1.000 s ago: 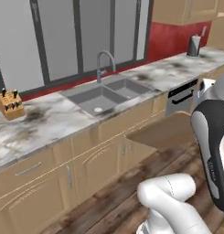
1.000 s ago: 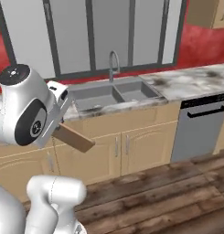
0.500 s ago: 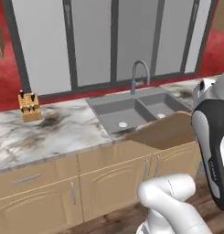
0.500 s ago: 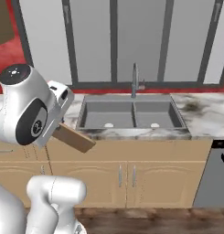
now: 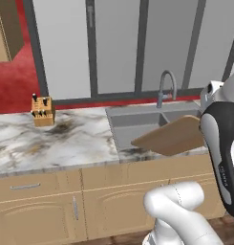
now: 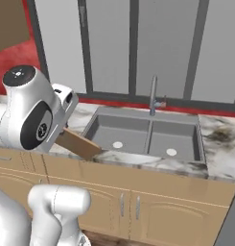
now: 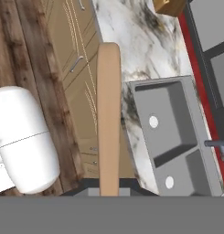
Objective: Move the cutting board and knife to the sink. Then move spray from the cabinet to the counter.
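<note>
Item: flat light-wood rectangular cutting board with rounded corners. Location: carried in the air at the front edge of the white-grey marble-look counter, just short of the grey rectangular metal sink; not yet in the basin.

Hold: claw clamped on one short end, the board seen edge-on, running away from the camera.

Handling, as judged: stiff, light to moderate in weight, smooth and somewhat slippery. An end grip leaves a long overhang that may swing or tip, so a firm pinch well onto the flat faces suits it best.

Views: the left base view shows the board's broad face, tilted. The right base view shows both basins, their drains and the curved chrome faucet. The left base view adds the tan wooden knife block.
</note>
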